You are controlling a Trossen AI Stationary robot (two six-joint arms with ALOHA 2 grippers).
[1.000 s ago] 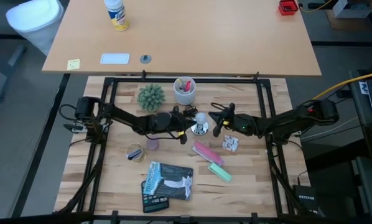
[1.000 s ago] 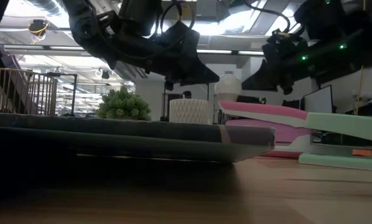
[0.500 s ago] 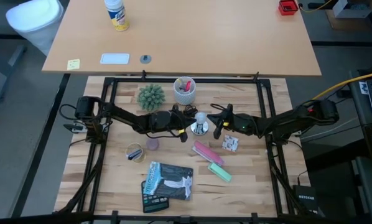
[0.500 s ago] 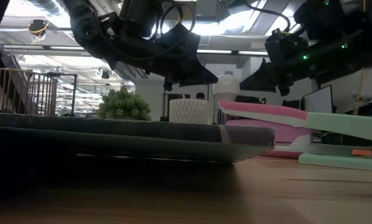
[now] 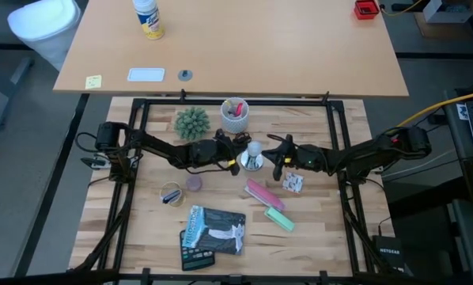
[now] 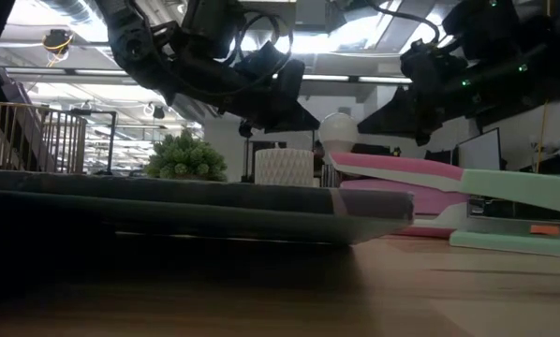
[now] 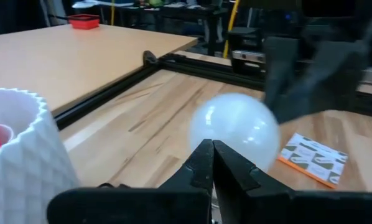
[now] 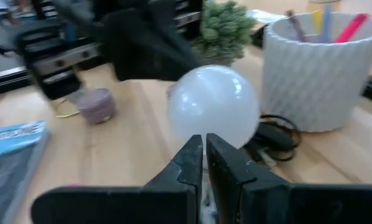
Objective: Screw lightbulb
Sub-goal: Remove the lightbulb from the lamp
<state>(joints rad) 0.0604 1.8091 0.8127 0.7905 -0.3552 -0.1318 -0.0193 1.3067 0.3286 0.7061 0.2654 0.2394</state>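
Observation:
The frosted white lightbulb (image 5: 255, 150) stands upright, base down, on the shiny silver disc fixture (image 5: 253, 164) in the middle of the table, in front of the white pen cup. My left gripper (image 5: 238, 161) comes in level from the table's left, shut, its tip at the bulb's left side (image 7: 236, 127). My right gripper (image 5: 274, 161) comes in level from the right, also shut, its tip at the bulb's right side (image 8: 214, 102). The bulb's screw base is hidden behind the fingers in both wrist views. My left gripper lays its shut fingertips (image 7: 206, 163) against the lower glass of the bulb (image 7: 226, 155), coming level from the table's left. The tips themselves cover the spot they meet. My right gripper lays its shut fingertips (image 8: 195, 155) against the bulb's lower glass (image 8: 204, 127) from the opposite side, level from the table's right. The bulb stands upright between the two tips.
Behind the bulb stand a white pen cup (image 5: 235, 115) and a green plant (image 5: 192, 123), with a black cord (image 5: 241, 142) beside them. Nearer lie a pink stapler (image 5: 262, 192), a green stapler (image 5: 280, 219), a small card packet (image 5: 293, 183), a magazine (image 5: 213, 229) and a gold wire cup.
Both grippers have swivelled at the wrist while staying shut at the bulb. The bulb with its fixture has shifted slightly toward the table's left and stays upright.

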